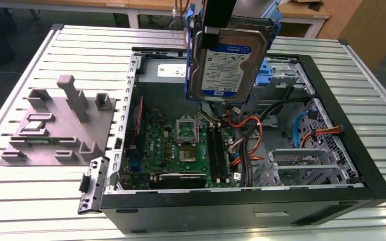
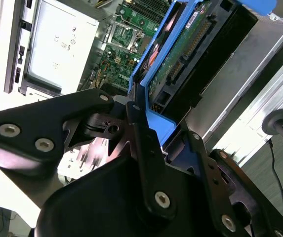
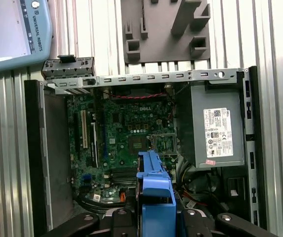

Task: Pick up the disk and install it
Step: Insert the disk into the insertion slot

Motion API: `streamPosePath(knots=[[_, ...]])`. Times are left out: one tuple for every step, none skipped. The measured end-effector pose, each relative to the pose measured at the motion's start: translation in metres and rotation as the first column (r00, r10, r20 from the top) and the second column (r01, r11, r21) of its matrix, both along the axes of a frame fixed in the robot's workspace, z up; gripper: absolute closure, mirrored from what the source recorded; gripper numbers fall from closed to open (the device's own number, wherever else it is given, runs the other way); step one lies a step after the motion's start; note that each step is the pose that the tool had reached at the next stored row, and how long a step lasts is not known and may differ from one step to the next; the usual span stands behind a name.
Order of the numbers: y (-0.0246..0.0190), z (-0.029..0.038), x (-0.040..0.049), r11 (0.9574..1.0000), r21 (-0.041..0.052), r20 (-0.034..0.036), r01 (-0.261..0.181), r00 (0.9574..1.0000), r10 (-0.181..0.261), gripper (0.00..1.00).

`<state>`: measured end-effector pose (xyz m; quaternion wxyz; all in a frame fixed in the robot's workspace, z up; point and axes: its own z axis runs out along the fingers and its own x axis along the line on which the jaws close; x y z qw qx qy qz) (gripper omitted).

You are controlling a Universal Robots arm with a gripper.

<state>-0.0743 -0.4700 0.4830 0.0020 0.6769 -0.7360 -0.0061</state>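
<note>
Disk (image 1: 230,63): one, upright in my pincer (image 2: 140,116), above the open computer case (image 1: 233,211).
Pincer: clenched on its blue carrier (image 3: 155,187).
Underneath: one motherboard (image 1: 179,150), orange cables (image 1: 255,131), one drive cage (image 1: 300,165).
Aside: one grey fixture (image 1: 59,125), exterior view's left.

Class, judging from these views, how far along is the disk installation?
Done: the disk is picked up, gripped by its blue carrier in the end effector. In hand: it hangs upright above the open computer case. Left: the installing itself, since the disk is not yet seated inside the case.
</note>
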Motion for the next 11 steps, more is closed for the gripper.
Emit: streamPosePath(knots=[[-0.0002, 0.0000, 0.0000, 1.0000, -0.0001, 0.0000, 0.000, 1.0000, 0.000, 0.64], [-0.0006, 0.0000, 0.0000, 1.0000, 0.0000, 0.0000, 0.000, 1.0000, 0.000, 0.64], [-0.0012, 0.0000, 0.0000, 1.0000, -0.0001, 0.0000, 0.000, 1.0000, 0.000, 0.64], [-0.0022, 0.0000, 0.0000, 1.0000, 0.0000, 0.0000, 0.000, 1.0000, 0.000, 0.64], [-0.0037, 0.0000, 0.0000, 1.0000, -0.0001, 0.0000, 0.000, 1.0000, 0.000, 0.64], [-0.0053, 0.0000, 0.0000, 1.0000, 0.0000, 0.0000, 0.000, 1.0000, 0.000, 0.64], [-0.0076, -0.0001, 0.0000, 1.0000, 0.0000, 0.0000, 0.000, 1.0000, 0.000, 0.64], [-0.0100, -0.0001, 0.0000, 1.0000, 0.0000, 0.0001, 0.000, 1.0000, 0.000, 0.64], [-0.0123, -0.0001, 0.0000, 1.0000, 0.0001, 0.0001, 0.000, 1.0000, 0.000, 0.64], [-0.0143, 0.0000, 0.0000, 1.0000, -0.0003, -0.0001, 0.000, 1.0000, 0.000, 0.64], [-0.0165, -0.0001, 0.0000, 1.0000, -0.0003, 0.0000, 0.000, 1.0000, 0.000, 0.64]])
